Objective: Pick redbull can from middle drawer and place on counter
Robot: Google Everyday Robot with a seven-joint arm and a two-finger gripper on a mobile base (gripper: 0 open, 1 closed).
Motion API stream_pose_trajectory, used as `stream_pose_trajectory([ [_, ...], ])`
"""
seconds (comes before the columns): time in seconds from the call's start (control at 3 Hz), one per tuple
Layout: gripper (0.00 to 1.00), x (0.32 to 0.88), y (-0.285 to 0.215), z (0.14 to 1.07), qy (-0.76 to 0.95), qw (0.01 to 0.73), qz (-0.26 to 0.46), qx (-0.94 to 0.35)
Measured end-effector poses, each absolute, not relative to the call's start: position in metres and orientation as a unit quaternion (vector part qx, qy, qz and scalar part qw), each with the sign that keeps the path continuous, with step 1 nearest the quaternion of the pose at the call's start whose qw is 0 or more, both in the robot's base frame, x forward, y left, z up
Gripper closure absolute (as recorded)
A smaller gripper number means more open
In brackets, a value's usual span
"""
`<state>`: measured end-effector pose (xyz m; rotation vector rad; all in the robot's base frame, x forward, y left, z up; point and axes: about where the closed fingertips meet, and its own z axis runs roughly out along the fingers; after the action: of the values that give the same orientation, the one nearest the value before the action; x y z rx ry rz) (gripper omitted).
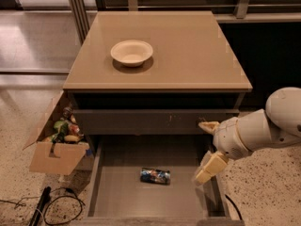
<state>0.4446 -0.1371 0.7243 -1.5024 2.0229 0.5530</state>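
A pale speckled stone floor (pixel 16 126) is spreading around a dark brown drawer cabinet (pixel 155 122). Farther back on the left, a glossy grey-brown floor strip (pixel 37 36) is reflecting soft light. Slanted grey metal posts (pixel 77 8) are rising behind the cabinet. An open brown cardboard box (pixel 54 159) is sitting just beside its left side, with black cables (pixel 51 205) lying in front. Deep shadow is filling the right. The cream gripper (pixel 210 147) is hanging at the cabinet's right front, fingers apart.

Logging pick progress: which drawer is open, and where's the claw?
The middle drawer, pulled out with the redbull can lying on its floor; the drawer above it is shut. The claw, open, hangs by the open drawer's right wall.
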Motion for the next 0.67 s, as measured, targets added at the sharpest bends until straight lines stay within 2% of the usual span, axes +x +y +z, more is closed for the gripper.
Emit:
stream_pose_trajectory([
  [0.67,0.00,0.422,-0.121,0.669,0.769,0.307,0.217,-0.517],
])
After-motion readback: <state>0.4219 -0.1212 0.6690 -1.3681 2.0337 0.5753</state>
